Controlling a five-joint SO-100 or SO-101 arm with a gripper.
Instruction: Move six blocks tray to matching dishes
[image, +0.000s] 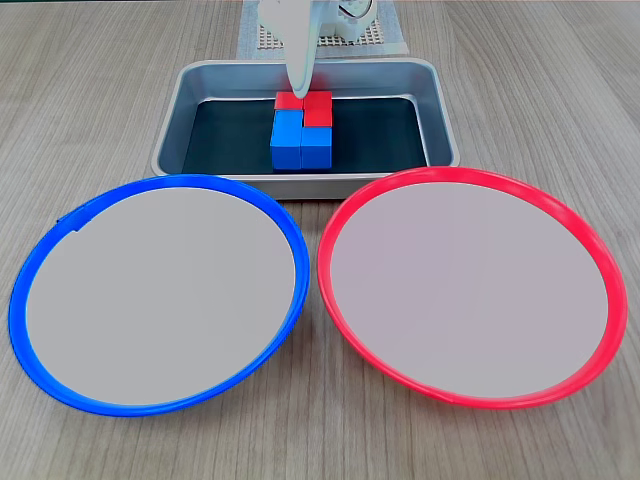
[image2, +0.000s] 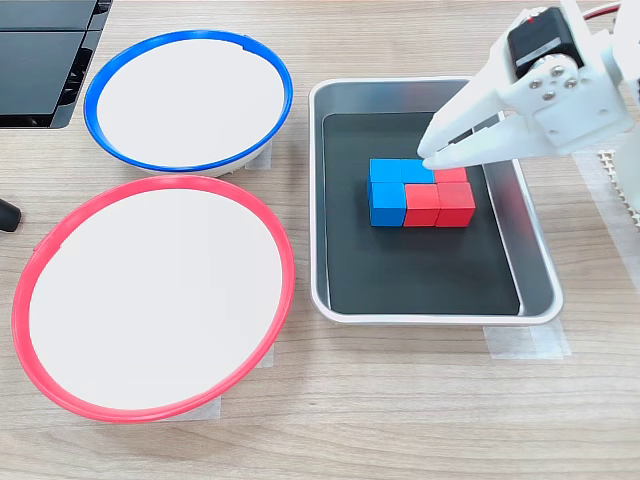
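Wood table (image: 100, 100); black box (image2: 45, 60) top-left.

In a fixed view the tray (image: 190, 85) lies on the worktop (image: 100, 100) behind two dishes (image: 160, 290) set side by side — nearly touching. The blocks (image: 300, 130) sit clustered together in the tray, end effector (image: 299, 88) just above them.
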